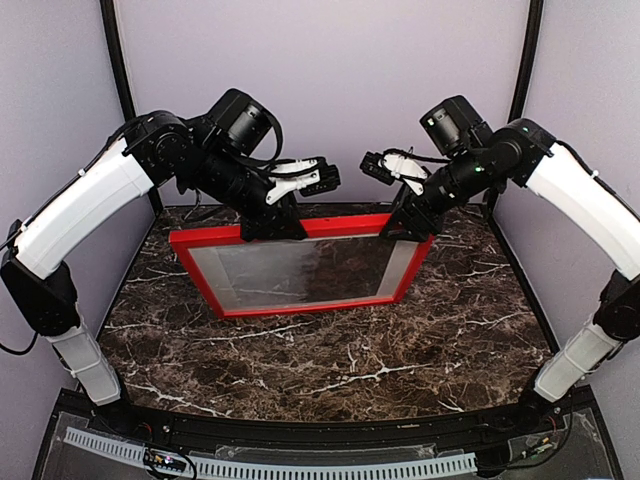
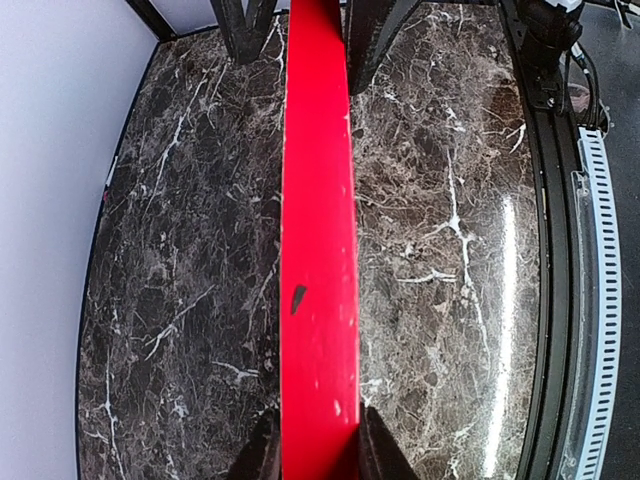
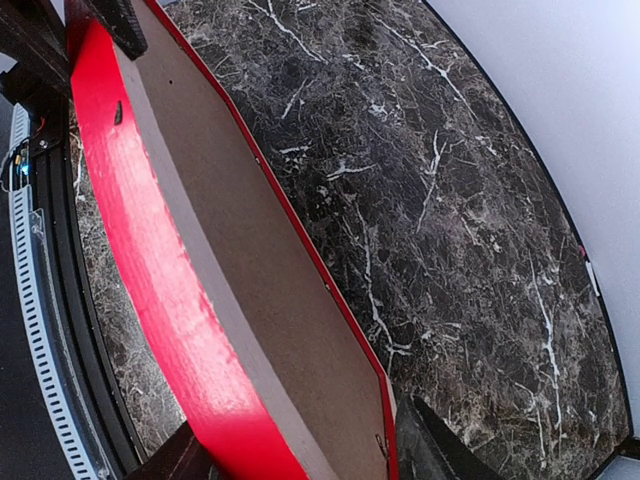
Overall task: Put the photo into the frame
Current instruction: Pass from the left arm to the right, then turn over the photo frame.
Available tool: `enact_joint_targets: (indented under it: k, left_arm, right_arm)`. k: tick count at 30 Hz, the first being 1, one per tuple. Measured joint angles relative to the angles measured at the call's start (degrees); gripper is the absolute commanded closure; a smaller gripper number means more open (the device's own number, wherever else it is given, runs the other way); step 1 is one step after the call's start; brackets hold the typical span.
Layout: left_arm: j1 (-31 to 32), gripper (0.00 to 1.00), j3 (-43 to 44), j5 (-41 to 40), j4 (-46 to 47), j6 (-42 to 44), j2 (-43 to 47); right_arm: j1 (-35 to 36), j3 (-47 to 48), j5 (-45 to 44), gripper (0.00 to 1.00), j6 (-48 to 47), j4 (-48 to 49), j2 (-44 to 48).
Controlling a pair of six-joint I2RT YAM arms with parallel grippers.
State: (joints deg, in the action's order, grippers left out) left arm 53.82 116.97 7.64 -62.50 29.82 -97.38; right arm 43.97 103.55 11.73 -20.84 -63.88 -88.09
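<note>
The frame [image 1: 310, 305] has a bright red front with a few small pale scuffs, and its backing board [image 3: 270, 300] is plain mid-brown. The bench [image 1: 330, 370] is dark brown marble, veined in white from edge to edge. The left arm [image 1: 85, 205] and right arm [image 1: 590, 205] are white with black joints.
</note>
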Motion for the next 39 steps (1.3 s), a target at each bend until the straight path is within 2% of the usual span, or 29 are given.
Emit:
enact_joint_targets:
  k: [6,10,15,20,22,23,24,26,31,36,39]
  left_arm:
    - [0.0,0.93,0.0,0.2,-0.2,1.2,0.0]
    - [0.0,0.87,0.0,0.3,-0.4,2.2,-0.1]
    - [0.0,0.66,-0.2,0.0,-0.3,2.4,-0.1]
    - [0.0,0.53,-2.3,-2.0,4.9,0.3,0.2]
    - [0.0,0.44,-2.9,-3.4,6.5,-0.2,0.3]
    - [-0.1,0.36,-3.2,-4.0,7.3,-0.3,0.4]
    - [-0.2,0.19,-3.5,-4.7,8.2,-0.4,0.5]
    - [-0.2,0.05,-4.0,-6.4,9.3,-0.6,1.0]
    - [-0.2,0.01,-6.5,-11.9,13.6,-1.3,3.3]
    - [-0.2,0.01,-9.9,-17.9,19.8,-1.8,7.6]
    - [-0.2,0.01,-12.5,-21.1,24.4,-2.2,11.3]
  right_arm:
    - [1.0,0.6,-0.9,0.54,-0.7,-1.7,-0.1]
    - [1.5,0.9,-1.0,0.6,-1.9,-3.0,-0.2]
    - [1.9,1.6,-1.1,0.66,-2.0,-4.0,-0.5]
    - [2.3,1.6,-0.1,0.71,-0.9,-4.0,-0.9]
    - [2.8,1.6,0.2,0.73,-0.5,-4.2,-1.0]
    - [2.8,1.6,0.2,0.74,-0.1,-4.2,-1.1]
    - [2.8,1.6,0.2,0.74,0.2,-4.2,-1.2]
    - [2.8,1.6,0.0,0.76,0.6,-4.1,-1.2]
    - [2.7,1.7,-0.6,0.83,1.4,-3.4,-1.2]
    - [2.7,2.3,-1.4,0.97,2.8,-3.5,-1.4]
    - [2.5,3.8,-2.2,1.0,4.9,-3.6,-2.3]
